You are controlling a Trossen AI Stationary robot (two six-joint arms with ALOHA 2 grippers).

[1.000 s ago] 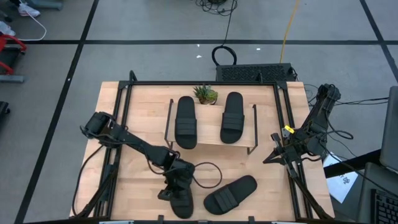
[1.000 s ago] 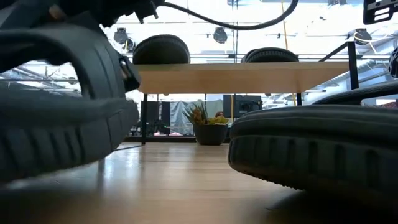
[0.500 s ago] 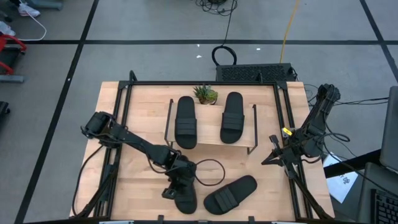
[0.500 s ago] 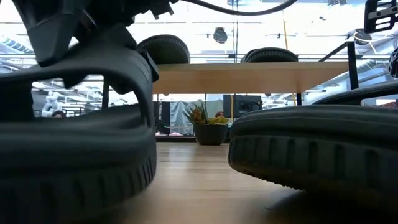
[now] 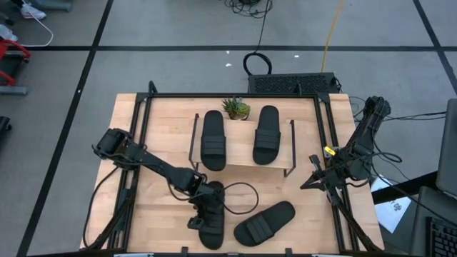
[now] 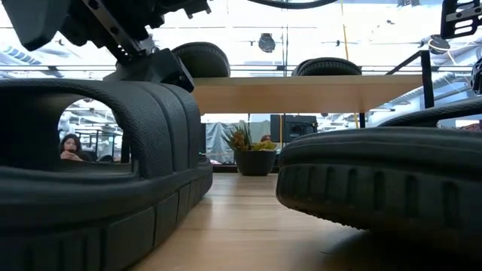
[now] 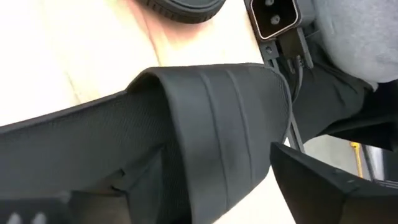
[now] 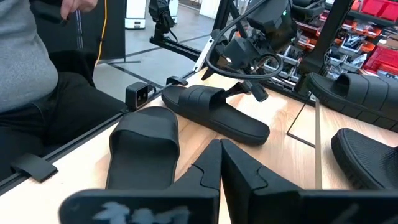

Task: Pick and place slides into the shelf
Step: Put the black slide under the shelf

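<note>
left gripper (image 5: 206,216) opening to release slide (image 5: 211,227) at table's (image 5: 157,143) front edge; right gripper (image 5: 312,180) fingers closed, empty, beside the shelf (image 5: 243,158).

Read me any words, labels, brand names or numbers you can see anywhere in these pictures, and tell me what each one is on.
None can be read in any view.
The slides show no visible branding.
The white paper on the floor right of the table has dark marks, too small to read.
The yellow tag on the right arm is too small to read.
</note>
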